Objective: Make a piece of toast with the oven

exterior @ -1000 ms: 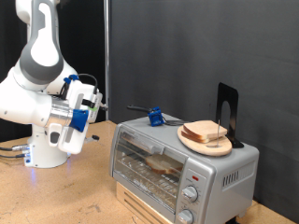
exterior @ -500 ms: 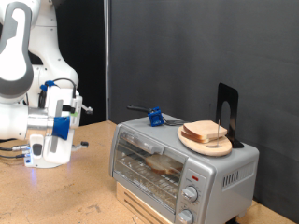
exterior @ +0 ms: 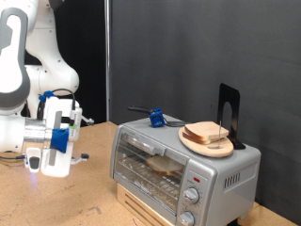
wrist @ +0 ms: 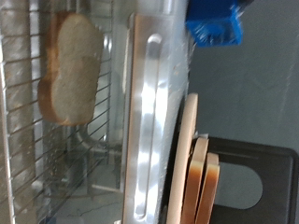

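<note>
We judge the piece of toast (exterior: 166, 165) to be light, soft and easily dented or torn, with a dry surface that should not slip; its tan crust is the firmer part, so an edge pinched across the crust looks like the sensible place to take hold. It is a flat, roughly square slice, pale beige in the middle with a browner rim. It lies on the wire rack inside the oven (exterior: 183, 165), behind the glass door, which looks closed (the wrist view shows the slice (wrist: 73, 70) through the glass and bars).

On top of the oven sits a round wooden plate (exterior: 206, 143) carrying other bread slices (exterior: 207, 134), with a blue clip (exterior: 156, 119) beside it.

The end effector (exterior: 56, 141) hovers well apart from the oven, towards the exterior view's left, above the table (exterior: 56, 202). It holds nothing; its fingers are spread fully open.
</note>
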Available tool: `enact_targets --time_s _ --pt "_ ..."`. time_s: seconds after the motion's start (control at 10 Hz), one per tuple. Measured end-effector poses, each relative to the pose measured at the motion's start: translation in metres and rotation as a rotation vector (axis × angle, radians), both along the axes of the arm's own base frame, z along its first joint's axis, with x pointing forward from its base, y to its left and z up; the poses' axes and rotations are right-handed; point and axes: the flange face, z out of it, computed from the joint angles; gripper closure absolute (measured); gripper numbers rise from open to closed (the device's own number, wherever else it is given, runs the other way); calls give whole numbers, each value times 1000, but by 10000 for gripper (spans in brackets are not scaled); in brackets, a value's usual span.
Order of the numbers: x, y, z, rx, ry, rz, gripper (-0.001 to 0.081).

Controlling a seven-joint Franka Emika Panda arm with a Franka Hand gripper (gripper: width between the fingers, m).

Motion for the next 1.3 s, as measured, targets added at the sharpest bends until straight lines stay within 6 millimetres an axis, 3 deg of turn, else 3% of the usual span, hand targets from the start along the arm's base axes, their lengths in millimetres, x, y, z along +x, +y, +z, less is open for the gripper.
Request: enact_targets --time_s 0.3,1.0,1.1,1.3 --pt "30 -9 -24 -27 46 -30 -3" --pt "126 13 -62 -10 48 26 -3" --pt "134 12 -67 -9 47 27 -3" --pt "130 16 -66 37 75 57 -3"
